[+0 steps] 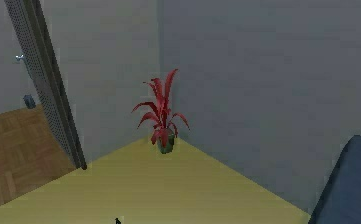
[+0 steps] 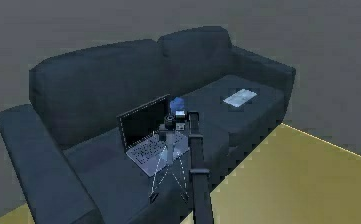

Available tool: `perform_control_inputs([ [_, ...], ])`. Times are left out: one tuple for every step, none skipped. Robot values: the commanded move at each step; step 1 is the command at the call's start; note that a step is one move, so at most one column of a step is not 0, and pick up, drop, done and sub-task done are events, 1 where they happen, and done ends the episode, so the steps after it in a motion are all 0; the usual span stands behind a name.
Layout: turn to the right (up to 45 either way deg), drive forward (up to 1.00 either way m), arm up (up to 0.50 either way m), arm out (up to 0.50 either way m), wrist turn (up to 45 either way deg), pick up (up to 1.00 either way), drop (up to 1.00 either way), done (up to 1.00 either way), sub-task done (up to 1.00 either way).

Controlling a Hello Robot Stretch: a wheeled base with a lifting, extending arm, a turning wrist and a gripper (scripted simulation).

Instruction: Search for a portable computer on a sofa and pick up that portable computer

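Well, laptop [image 2: 143, 132] on sofa [image 2: 88, 90], open floor [image 2: 318, 172] beside

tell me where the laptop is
In the arm side view, the laptop stands open on the sofa's seat, left of middle, close by the gripper.

Ahead, you face a corner of grey walls [image 1: 258, 80] with a red-leaved potted plant [image 1: 164, 115] on the yellow floor [image 1: 158, 190]. To the side, you have a dark blue sofa [image 2: 88, 85].
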Motion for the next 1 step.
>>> perform_control_inputs([
  [0.0,0.00,0.00,0.00,45.0,0.00,0.00,0.00,0.00],
])
